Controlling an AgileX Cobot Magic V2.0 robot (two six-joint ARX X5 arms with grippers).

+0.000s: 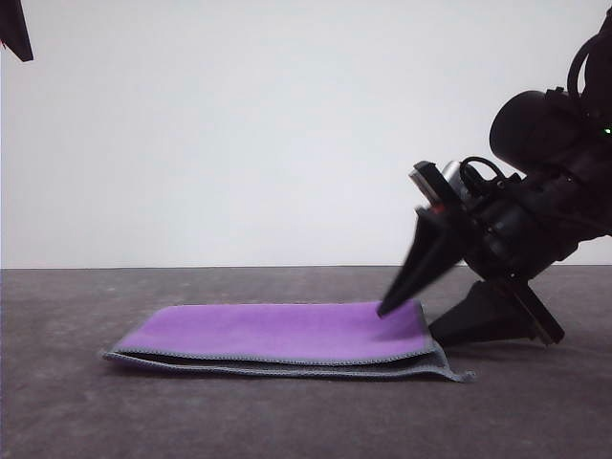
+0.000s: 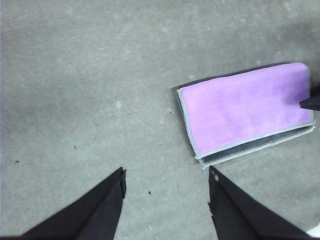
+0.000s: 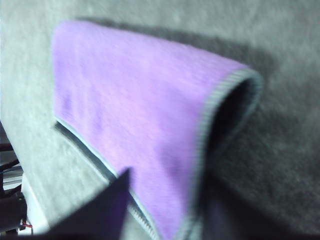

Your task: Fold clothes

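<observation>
One fold down, so press the small oblong soft cloth (image 1: pixel 287 335), purple face up at lower centre of the front view on the grey surface (image 1: pixel 76 411), flat with right gripper (image 1: pixel 384 310), jaw state unclear, left gripper (image 2: pixel 167 187) wide.

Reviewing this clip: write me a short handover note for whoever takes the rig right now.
Right gripper: tips low over the cloth's right end; open or shut cannot be told, blurred.
Left gripper: open, empty, hovering over bare table apart from the cloth.
Cloth: flat on the table, folded once, purple face up, dark face inside, edges roughly matched.
Done: first fold.
Left: probably a second fold, if wanted, then pull the right arm clear.
</observation>
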